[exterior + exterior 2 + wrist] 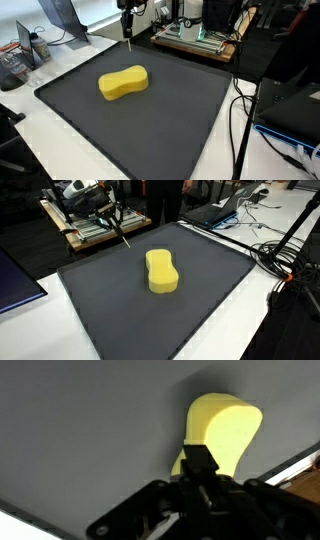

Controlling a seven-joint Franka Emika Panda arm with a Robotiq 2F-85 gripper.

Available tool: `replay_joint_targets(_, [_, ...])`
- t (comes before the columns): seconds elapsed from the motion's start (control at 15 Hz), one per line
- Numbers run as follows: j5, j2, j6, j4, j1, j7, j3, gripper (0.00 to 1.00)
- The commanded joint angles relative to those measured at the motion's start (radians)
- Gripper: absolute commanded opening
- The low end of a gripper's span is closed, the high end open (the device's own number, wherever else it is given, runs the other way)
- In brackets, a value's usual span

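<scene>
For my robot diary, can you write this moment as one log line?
gripper shut on thin stick | stick near black mat edge | yellow sponge mid-mat, untouched

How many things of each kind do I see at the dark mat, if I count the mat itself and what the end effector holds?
yellow sponge: 1
dark mat: 1
thin stick, held in the shut end effector: 1
Total: 3
</scene>
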Motion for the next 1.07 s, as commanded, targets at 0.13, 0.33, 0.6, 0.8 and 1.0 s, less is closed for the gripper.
replay_joint_targets(0.13, [-0.152, -0.076, 0.208, -0.070, -0.033, 0.173, 0.212, 0.03])
replay_joint_targets(0.33, [-0.360, -0.083, 0.267, -0.065, -0.140, 0.332, 0.408, 0.03])
replay_joint_targets(0.6, [-0.616, -0.201, 0.149, -0.054, -0.289, 0.515, 0.627, 0.03])
replay_joint_targets(0.8, [-0.816, -0.249, 0.004, -0.034, -0.109, 0.610, 0.477, 0.03])
replay_joint_targets(1.0, [-0.893, -0.253, -0.158, 0.030, 0.037, 0.596, 0.360, 0.03])
